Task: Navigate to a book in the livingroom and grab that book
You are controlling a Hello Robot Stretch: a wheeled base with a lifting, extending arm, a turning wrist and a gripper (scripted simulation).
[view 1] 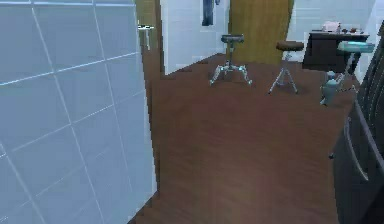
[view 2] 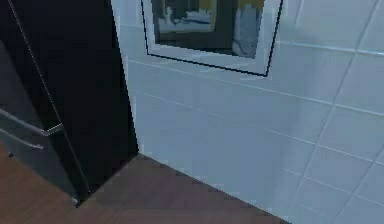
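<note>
No book can be made out in these views. Ahead, a brown wooden floor point(view 1: 240, 140) runs toward a far room. A dark desk point(view 1: 330, 48) stands at the back right with small things on it that are too small to name.
A pale tiled wall point(view 1: 60, 120) stands close on the forward view's left. Two stools point(view 1: 232, 60) point(view 1: 287, 64) stand ahead before a wooden door point(view 1: 260, 28). A dark fridge point(view 1: 362, 150) lines the right edge. In the arm side view a black fridge point(view 2: 60, 90) stands beside a tiled wall with a framed picture point(view 2: 210, 30).
</note>
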